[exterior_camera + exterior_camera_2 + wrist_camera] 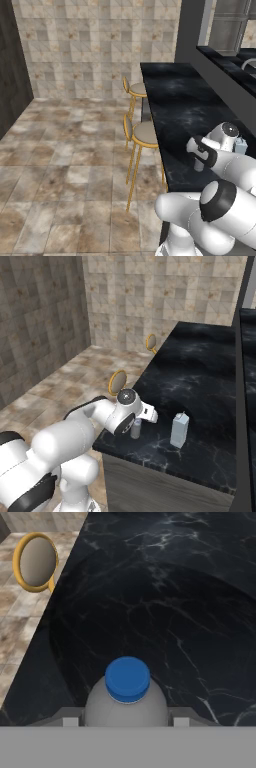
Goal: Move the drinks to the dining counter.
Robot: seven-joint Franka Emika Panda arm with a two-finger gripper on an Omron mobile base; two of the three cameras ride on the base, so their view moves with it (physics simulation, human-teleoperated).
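Both drinks stand on the table (200, 376): carton (179, 430) upright just right of the bottle (135, 428), near the front edge. Gripper (127, 722) clasps the bottle body. Only release and retreat appear left.

Glossy white rounded arm (65, 446) segments joined by dark bands, with grey-capped joints.

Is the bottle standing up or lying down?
Standing up: the bottle stands on the dining counter, blue cap on top.
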